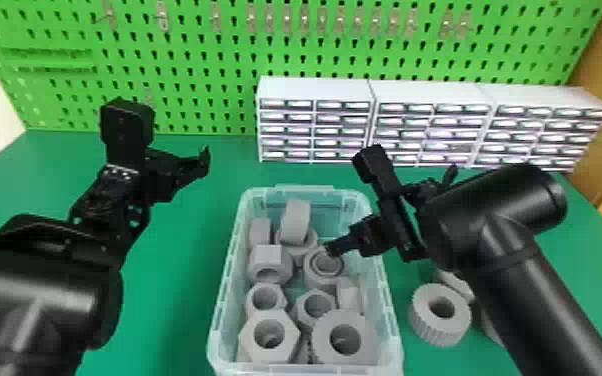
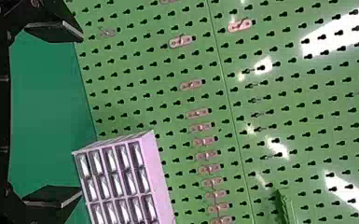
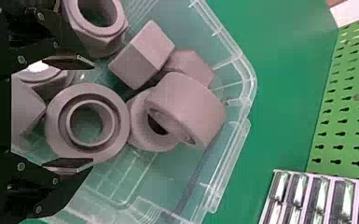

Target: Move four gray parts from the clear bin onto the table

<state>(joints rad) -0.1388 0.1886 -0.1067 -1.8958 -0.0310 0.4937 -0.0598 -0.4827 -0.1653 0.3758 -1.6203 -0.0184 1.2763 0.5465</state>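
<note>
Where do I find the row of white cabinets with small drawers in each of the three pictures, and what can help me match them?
Head view: the white cabinets stand at the far edge of the table, from centre to right, partly behind the right arm.
Left wrist view: cut off by the picture's edge, near one fingertip of the left gripper.
Right wrist view: in a corner, beyond the clear bin.
Shared landmark: green pegboard.

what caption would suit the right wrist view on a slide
Open black two-fingered right claw at a round gray ring-shaped part inside the clear plastic bin, with more gray parts nearby
</note>
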